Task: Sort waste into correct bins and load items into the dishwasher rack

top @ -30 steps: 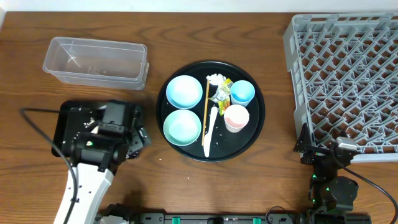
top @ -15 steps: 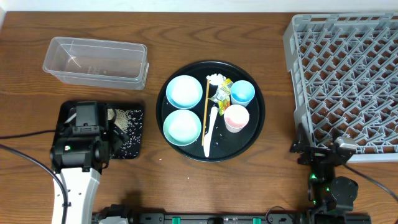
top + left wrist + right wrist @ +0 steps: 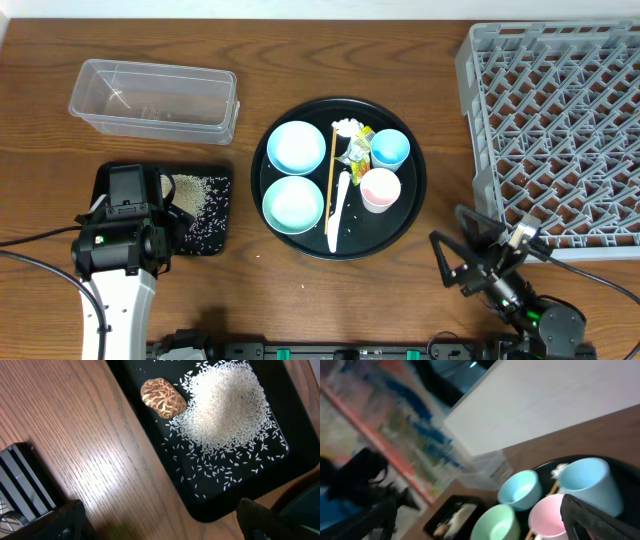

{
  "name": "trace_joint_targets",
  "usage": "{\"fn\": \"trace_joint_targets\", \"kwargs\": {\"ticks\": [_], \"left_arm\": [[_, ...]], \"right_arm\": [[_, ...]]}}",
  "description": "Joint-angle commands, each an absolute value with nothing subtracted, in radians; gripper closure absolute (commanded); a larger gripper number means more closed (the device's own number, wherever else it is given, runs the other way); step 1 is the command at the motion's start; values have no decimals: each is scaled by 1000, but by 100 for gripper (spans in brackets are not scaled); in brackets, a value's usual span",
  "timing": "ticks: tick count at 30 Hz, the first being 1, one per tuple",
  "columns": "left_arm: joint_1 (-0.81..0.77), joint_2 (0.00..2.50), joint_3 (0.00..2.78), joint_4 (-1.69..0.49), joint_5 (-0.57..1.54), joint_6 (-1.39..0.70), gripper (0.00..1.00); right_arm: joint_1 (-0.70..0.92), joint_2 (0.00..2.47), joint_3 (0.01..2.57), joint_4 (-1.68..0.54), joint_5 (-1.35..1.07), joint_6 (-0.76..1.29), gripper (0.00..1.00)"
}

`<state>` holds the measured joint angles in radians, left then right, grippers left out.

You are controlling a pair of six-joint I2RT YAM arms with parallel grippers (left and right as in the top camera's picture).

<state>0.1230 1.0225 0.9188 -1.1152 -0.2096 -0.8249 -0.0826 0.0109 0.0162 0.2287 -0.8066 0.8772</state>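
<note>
In the overhead view my left gripper [image 3: 133, 214] hangs open over the left part of the shallow black tray [image 3: 214, 228]. The tray holds loose rice [image 3: 226, 409] and a brown lump [image 3: 163, 398]. The clear tub [image 3: 152, 98] stands behind it. My right gripper [image 3: 450, 232] is open and empty in front of the grey rack [image 3: 560, 120], tilted toward the round black tray [image 3: 410, 215]. That tray carries a light-blue bowl [image 3: 296, 146], mint bowl [image 3: 292, 203], blue cup [image 3: 389, 148], pink cup [image 3: 380, 189], chopstick [image 3: 331, 165], spoon [image 3: 335, 218], tissue [image 3: 346, 127] and wrapper [image 3: 359, 146].
Bare wood lies between the black tray and the round tray, and along the table's front edge. No stray grains lie on the wood in front of the round tray. The right wrist view is blurred and shows the cups and bowls from the side.
My left gripper has moved left across the black tray, uncovering the rice pile. My right gripper has lifted from beside the rack's corner and swung out toward the round tray.
</note>
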Motion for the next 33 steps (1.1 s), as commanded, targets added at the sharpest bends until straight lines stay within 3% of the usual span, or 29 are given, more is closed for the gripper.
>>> {"fn": "trace_joint_targets", "kwargs": {"ticks": [1, 9, 20, 33], "left_arm": [[128, 1016, 933, -1121, -220, -844, 2], [128, 1016, 933, -1121, -220, -844, 2], [128, 1018, 933, -1110, -234, -844, 2], [128, 1018, 933, -1129, -317, -840, 2]], "right_arm": [[-72, 9, 77, 228, -889, 911, 1], [-72, 160, 373, 2, -834, 711, 0], [-6, 686, 942, -411, -788, 361, 1], [616, 1248, 1394, -740, -88, 254, 1]]}}
